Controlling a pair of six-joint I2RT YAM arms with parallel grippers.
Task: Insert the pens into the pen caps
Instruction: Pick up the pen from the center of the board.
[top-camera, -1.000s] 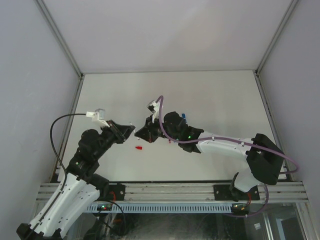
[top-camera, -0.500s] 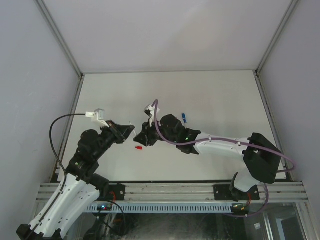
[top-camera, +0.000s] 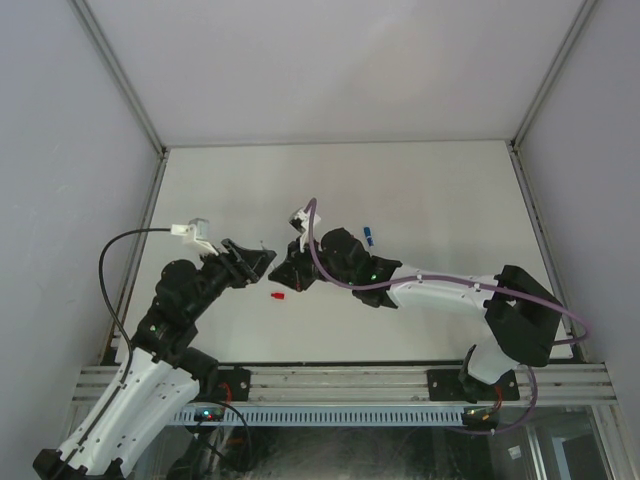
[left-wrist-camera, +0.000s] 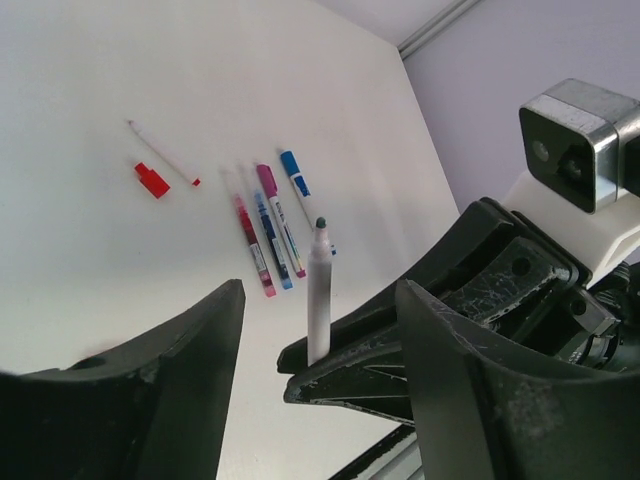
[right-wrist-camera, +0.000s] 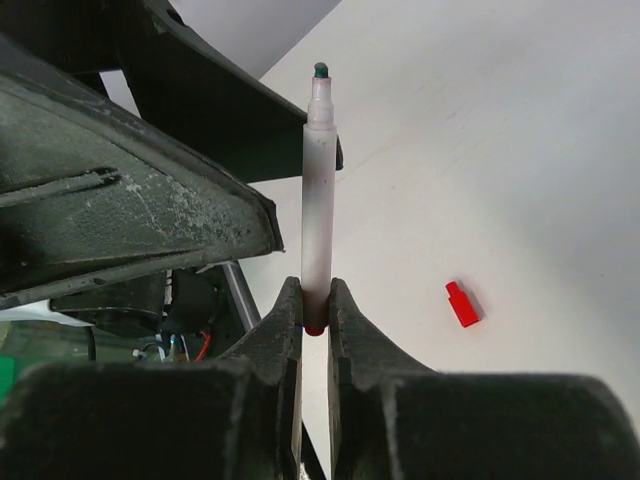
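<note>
Your right end effector (right-wrist-camera: 315, 300) is clamped on the tail of an uncapped pen (right-wrist-camera: 318, 200), above mid-worktop. Your left end effector (left-wrist-camera: 318, 300) gapes empty around it. The red cap (right-wrist-camera: 462, 304) lies loose towards the near edge; pressing into it could pivot the thinly gripped pen.

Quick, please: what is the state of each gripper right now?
Left gripper: open, holding nothing.
Right gripper: closed on an uncapped pen.
</note>
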